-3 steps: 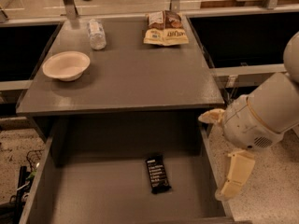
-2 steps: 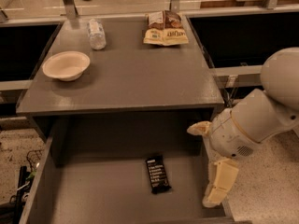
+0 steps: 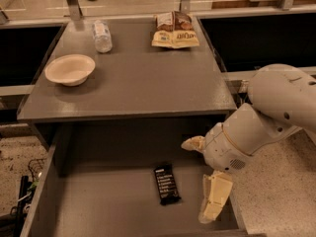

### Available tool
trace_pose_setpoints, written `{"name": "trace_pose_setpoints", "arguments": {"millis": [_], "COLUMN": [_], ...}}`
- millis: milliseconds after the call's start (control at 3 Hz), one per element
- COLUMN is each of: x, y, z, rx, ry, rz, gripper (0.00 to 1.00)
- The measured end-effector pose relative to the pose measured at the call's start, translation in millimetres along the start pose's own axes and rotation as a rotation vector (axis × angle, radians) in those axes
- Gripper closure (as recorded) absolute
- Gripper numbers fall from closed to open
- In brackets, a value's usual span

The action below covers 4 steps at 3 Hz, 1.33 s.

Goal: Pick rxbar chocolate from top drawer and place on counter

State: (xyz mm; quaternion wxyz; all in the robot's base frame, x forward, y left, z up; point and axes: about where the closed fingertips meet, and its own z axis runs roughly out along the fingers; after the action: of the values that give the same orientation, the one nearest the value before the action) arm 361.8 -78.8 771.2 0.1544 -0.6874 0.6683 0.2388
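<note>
My hand [image 3: 195, 181] is wide open and holds nothing. It hangs over the right side of the top drawer [image 3: 98, 211], below the front right corner of the table [image 3: 138, 83]. The rxbar chocolate [image 3: 166, 183] lies flat on the drawer floor just beside it. I think the bar is light, thin and slippery, so I should pinch its long sides in the middle.

The gripper [image 3: 195, 181] in the pulled-out top drawer [image 3: 98, 206]
Its fingers [image 3: 215, 202] spread wide, it hangs just right of the rxbar chocolate [image 3: 166, 183] lying flat.
</note>
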Motion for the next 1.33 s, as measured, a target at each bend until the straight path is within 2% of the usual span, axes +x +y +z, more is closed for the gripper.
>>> {"name": "trace_pose_setpoints", "arguments": {"millis": [333,667,1000,1333], "x": [5,2,-20,-21], "y": [-11,-18,-33,-34], "z": [9,18,54,56], "rx": [0.040,0.035,-0.002,-0.004], "ry": [0.071,0.074,0.048,0.047], "rz": [0.002,-0.008,-0.039,-0.041], "gripper": [0.00,0.00,0.00,0.00]}}
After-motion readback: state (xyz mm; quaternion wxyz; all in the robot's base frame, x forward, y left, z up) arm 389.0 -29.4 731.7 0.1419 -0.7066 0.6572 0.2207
